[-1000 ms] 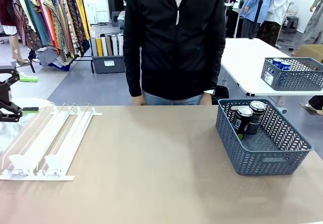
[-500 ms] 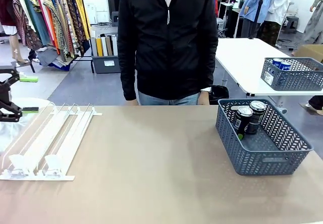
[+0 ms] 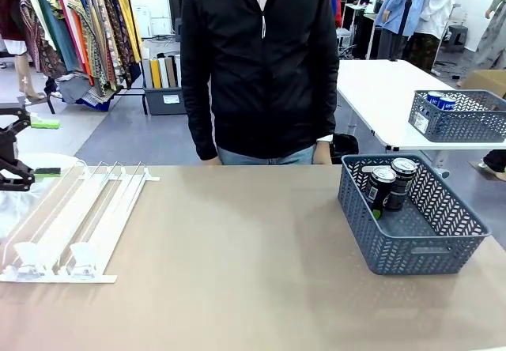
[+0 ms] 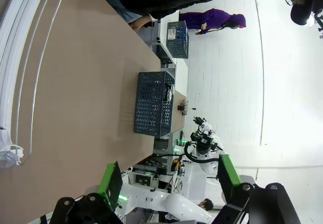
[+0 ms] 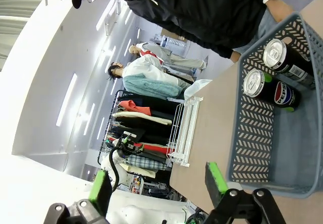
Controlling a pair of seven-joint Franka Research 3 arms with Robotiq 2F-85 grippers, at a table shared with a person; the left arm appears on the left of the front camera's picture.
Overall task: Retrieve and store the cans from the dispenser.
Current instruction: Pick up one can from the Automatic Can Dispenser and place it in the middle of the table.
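Observation:
The dispenser [image 3: 75, 220], a low white and clear rack, lies at the table's left with its lanes bare. Two dark Pepsi cans [image 3: 382, 189] [image 3: 402, 177] stand in the grey basket [image 3: 411, 248] on the right. My left gripper [image 3: 24, 147] hangs open at the far left edge, just beyond the rack's back end. In the left wrist view the left gripper [image 4: 169, 178] holds nothing, with the rack's rails [image 4: 20, 42] and the basket [image 4: 151, 108] ahead. My right gripper [image 5: 157, 183] is open and holds nothing, near the basket [image 5: 252, 133] with both cans [image 5: 282, 62] [image 5: 267, 90].
A person in a black jacket [image 3: 265, 66] stands at the far edge, hands down by the table. Behind on a white table stands another grey basket [image 3: 458, 122] holding blue cans [image 3: 436, 98]. Bare tabletop [image 3: 245, 248] lies between rack and basket.
The person has shifted a little to the left. Neither gripper, the cans nor the rack has moved.

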